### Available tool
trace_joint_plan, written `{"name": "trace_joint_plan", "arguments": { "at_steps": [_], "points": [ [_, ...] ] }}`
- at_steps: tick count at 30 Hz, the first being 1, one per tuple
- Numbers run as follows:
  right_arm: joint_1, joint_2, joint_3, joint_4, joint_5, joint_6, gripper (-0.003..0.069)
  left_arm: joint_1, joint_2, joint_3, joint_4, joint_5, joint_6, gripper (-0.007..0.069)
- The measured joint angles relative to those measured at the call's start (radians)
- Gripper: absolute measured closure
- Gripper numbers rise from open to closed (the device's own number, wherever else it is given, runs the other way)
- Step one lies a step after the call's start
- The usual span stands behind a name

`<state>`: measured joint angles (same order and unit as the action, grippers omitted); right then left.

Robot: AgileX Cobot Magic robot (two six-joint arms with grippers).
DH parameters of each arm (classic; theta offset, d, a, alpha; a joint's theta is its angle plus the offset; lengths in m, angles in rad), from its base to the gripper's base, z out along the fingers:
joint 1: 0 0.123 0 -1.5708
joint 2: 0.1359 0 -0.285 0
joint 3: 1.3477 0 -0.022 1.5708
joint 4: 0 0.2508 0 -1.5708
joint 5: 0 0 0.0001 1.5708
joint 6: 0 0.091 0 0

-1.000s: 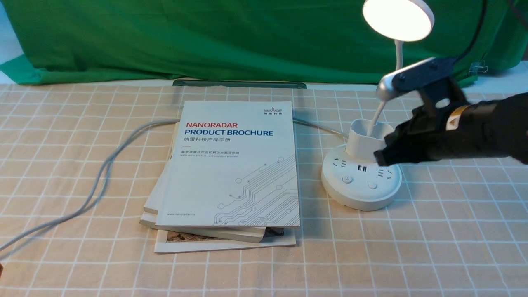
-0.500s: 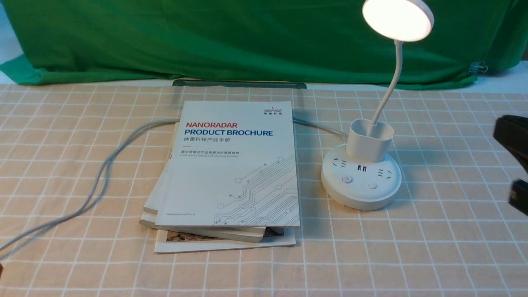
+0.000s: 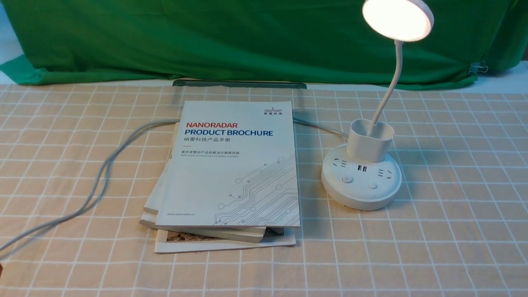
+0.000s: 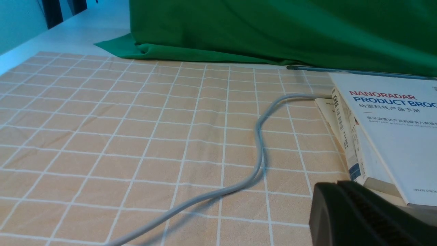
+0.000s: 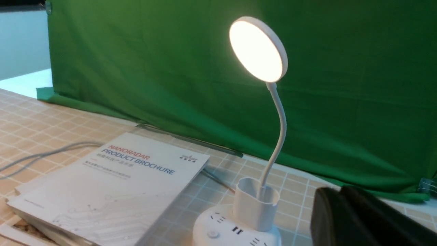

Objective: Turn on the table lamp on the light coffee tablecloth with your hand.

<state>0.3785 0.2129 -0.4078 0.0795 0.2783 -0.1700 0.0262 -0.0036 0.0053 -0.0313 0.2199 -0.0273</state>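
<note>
Printed on the top brochure point(image 3: 231, 165): "NANORADAR" in red, "PRODUCT BROCHURE" in blue just below, then "纳雷科技产品手册". Far below that title, "www.nanoradar.cn". Above the title, a small logo, too tiny to read.

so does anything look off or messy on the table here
Nothing spilled or damaged. The brochure stack is untidy: the lower booklets stick out askew beneath the top NANORADAR brochure. The grey cable snakes loosely across the light coffee tablecloth and passes under the stack. The table lamp stands upright, lit.
</note>
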Motion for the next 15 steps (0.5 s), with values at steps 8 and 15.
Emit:
{"name": "trace_joint_plan", "arguments": {
  "at_steps": [8,15],
  "points": [
    [-0.016,-0.084,0.124,-0.022,-0.067,0.016,0.0554,0.0,0.0,0.0,0.0,0.0,0.0,0.0603],
    [-0.287,-0.201,0.325,-0.064,-0.087,0.146,0.0531,0.0,0.0,0.0,0.0,0.0,0.0,0.0603]
  ]
}}
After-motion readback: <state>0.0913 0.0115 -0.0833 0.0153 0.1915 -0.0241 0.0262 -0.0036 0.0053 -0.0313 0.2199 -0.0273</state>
